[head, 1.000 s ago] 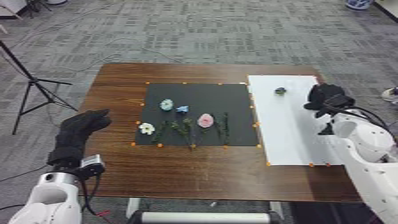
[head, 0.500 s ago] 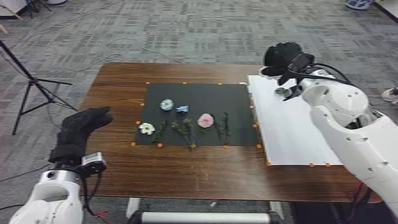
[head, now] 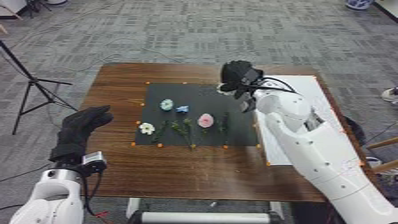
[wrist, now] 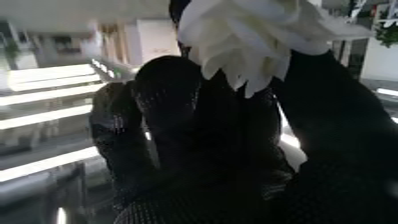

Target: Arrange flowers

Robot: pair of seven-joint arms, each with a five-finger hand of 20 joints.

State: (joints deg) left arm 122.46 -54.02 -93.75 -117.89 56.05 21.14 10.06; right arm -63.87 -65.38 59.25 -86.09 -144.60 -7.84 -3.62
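Observation:
My right hand (head: 238,74) is above the far right part of the black mat (head: 198,91), curled round a white flower (head: 222,89). In the right wrist view, the petals of the white flower (wrist: 249,42) lie between the thumb and fingers of my right hand (wrist: 200,135). On the mat lie a pale blue flower (head: 166,104), a small blue flower (head: 182,109), a pink flower (head: 205,120), another white flower (head: 147,128) and several green stems. My left hand (head: 82,122) is held above the table's left side, away from the flowers.
A white sheet (head: 279,155) covers the right part of the brown table (head: 187,175), partly under my right arm. Orange markers edge the black mat. A black tripod (head: 34,80) stands on the floor to the left.
My right hand has swung from the right edge of the white sheet, over its far end, leftward to the mat's far right corner. The left hand has stayed put.

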